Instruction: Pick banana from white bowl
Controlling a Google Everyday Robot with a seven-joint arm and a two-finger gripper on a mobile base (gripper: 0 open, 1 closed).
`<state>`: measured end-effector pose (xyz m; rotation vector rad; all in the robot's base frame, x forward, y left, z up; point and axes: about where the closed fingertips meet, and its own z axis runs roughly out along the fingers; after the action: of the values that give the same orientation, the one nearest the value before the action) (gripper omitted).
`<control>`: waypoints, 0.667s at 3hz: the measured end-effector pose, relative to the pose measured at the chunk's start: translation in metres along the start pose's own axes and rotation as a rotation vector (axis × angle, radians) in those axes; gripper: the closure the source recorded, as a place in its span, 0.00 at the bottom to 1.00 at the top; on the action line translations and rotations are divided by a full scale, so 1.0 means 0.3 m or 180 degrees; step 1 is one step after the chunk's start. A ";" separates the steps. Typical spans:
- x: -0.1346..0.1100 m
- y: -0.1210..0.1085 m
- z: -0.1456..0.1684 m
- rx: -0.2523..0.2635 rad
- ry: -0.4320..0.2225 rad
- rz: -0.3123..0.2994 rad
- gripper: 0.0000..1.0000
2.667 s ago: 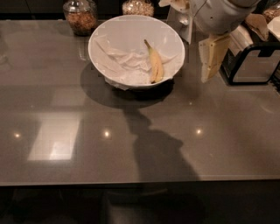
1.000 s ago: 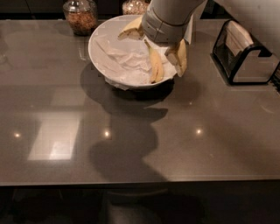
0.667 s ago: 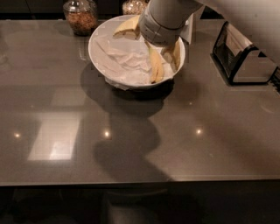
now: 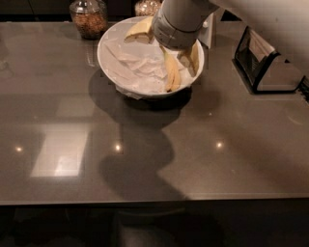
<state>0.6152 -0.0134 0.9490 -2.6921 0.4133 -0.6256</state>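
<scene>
Tan fingers [image 4: 139,29] splayed over the banana [image 4: 172,73] in the white bowl [image 4: 101,55]

Tan and flat, the two fingers of the gripper [image 4: 162,50] stand wide apart and grip nothing. One points toward the bowl's upper rim, near the top centre of the frame. The other hangs down at the bowl's right side, just beside the fruit. The gripper's pale round wrist sits low above the upper right part of the bowl and hides the banana's upper end. Whether either finger touches the banana cannot be told.

The banana lies inside the bowl, in its right half, running from under the wrist down toward the near rim. It rests on crumpled white paper [image 4: 137,70] that lines the bowl. The bowl stands on a glossy grey table [image 4: 145,159], in the upper middle of the frame, and throws a dark shadow toward the lower centre.

The light-coloured arm [image 4: 260,21] reaches in from the upper right corner. Below it, at the right edge, a dark box-shaped appliance [image 4: 265,67] sits on the table, apart from the bowl. At the top edge stand two glass jars of brown grains: one [image 4: 89,18] just beyond the bowl's upper left, the other [image 4: 146,6] behind the bowl, partly cut off by the frame
</scene>
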 end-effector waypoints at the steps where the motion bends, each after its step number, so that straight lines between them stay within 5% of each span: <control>1: 0.024 -0.030 0.019 -0.0067 0.0103 -0.0258 0.00; 2: 0.056 -0.054 0.059 -0.0197 0.0152 -0.0570 0.04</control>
<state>0.6411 0.0000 0.9467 -2.7987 0.2079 -0.7396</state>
